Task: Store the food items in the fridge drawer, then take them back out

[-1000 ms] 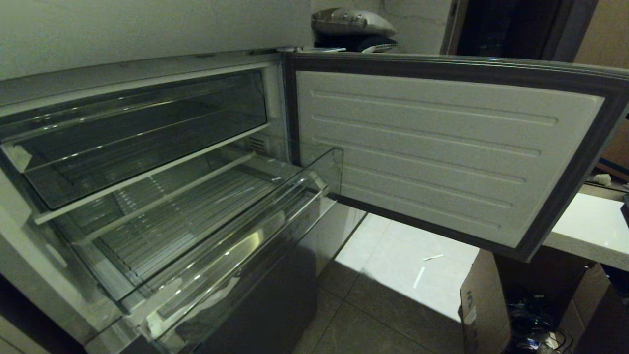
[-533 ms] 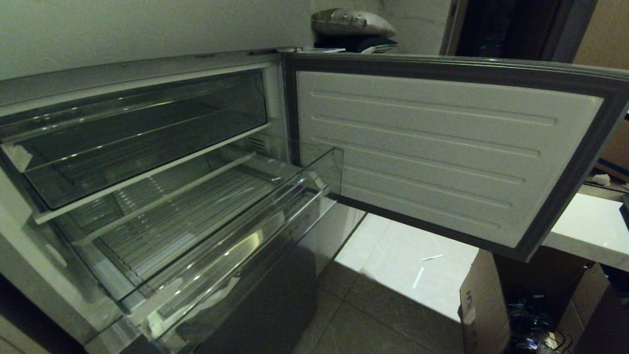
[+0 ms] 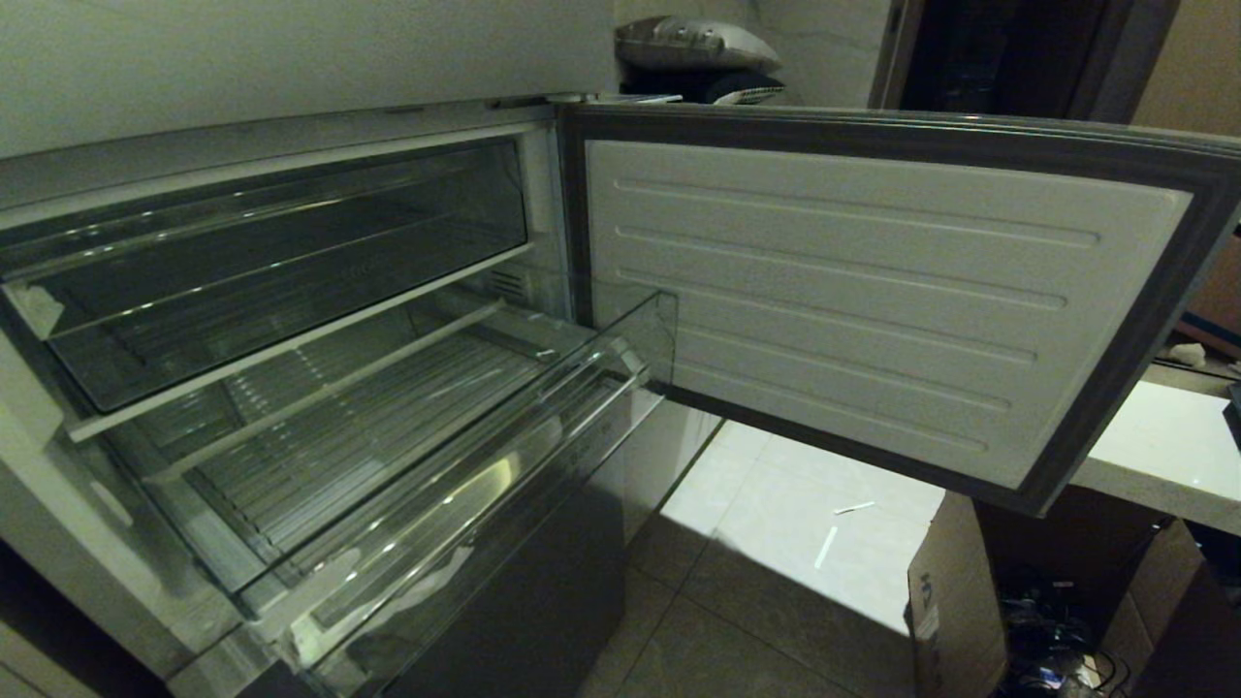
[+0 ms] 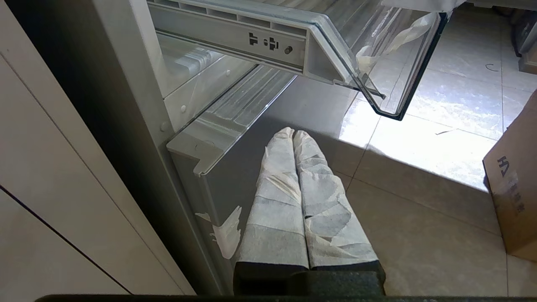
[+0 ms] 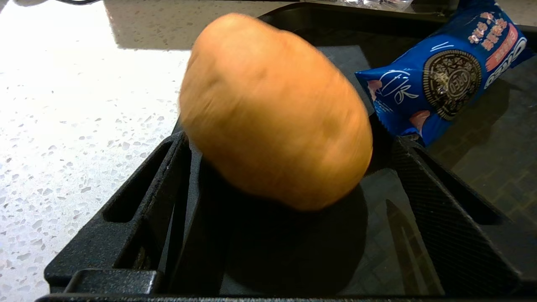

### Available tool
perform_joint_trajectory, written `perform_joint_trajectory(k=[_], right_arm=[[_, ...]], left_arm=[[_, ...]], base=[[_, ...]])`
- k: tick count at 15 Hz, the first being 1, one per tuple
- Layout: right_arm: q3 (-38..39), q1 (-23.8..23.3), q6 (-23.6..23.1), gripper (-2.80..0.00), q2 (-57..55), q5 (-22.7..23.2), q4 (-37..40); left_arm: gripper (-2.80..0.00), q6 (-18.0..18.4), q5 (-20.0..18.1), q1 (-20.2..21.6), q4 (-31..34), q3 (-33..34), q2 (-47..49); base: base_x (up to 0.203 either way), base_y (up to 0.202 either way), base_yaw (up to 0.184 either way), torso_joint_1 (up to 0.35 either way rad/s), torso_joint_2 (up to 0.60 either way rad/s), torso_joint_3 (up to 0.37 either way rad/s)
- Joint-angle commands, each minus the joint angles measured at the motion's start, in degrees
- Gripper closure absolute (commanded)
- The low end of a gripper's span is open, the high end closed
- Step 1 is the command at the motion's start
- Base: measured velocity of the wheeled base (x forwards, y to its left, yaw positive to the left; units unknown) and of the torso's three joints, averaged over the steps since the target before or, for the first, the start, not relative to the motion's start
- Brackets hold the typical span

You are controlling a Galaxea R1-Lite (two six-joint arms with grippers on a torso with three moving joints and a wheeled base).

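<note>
**Q:** Right wrist view shows what, and which step is in hand?

**A:** An orange-brown lump (image 5: pixel 275 111), like a bread roll or potato, sits between the two black fingers (image 5: pixel 138 197) of the right hand (image 5: pixel 275 176). The jaws stand wide, with a gap visible on each side of the lump, so it is bracketed but not gripped. It rests on a dark mat (image 5: pixel 495 138) laid on a white speckled surface (image 5: pixel 63 105). A blue biscuit packet (image 5: pixel 440 84) lies just beside it on the same mat. Judged from this, the step is picking up the first food item for storing.

**Q:** Where is the fridge drawer?

**A:** In the head view the fridge drawer (image 3: pixel 388 436), clear with a ribbed floor, is pulled out below a shallower clear tray (image 3: pixel 271 271). Nothing is seen lying in it. The fridge door (image 3: pixel 853 291) stands swung open to the robot's right. Neither arm appears in that view.

**Q:** And the left arm?

**A:** Idle. The left hand (image 4: pixel 293 134), its wrapped fingers pressed together and holding nothing, hangs low beside the grey lower fridge front (image 4: pixel 235 176), beneath the pulled-out drawer.

**Q:** What does the next move call for?

**A:** Probably closing the right jaws evenly on the rounded lump at its widest part, firmly enough that it cannot roll out, then lifting clear of the packet.
</note>
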State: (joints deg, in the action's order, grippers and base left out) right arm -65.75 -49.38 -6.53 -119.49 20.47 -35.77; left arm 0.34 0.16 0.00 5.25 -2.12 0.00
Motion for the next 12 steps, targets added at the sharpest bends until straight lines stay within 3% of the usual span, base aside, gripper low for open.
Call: perform_joint_trajectory(k=[1,12], right_arm=[[-0.66,-0.01,-0.06,-2.8,0.22,0.1,-0.44],[-4.82,-0.1,-0.23,-2.8,-1.97,0.1,-0.35]], left_arm=[[0.0,0.01,0.02,0.0,0.02,0.01,0.0],[0.0,0.01,0.02,0.0,0.02,0.01,0.0]], base=[[0.0,0.0,0.0,0.0,0.0,0.0],[0.0,0.0,0.0,0.0,0.0,0.0]])
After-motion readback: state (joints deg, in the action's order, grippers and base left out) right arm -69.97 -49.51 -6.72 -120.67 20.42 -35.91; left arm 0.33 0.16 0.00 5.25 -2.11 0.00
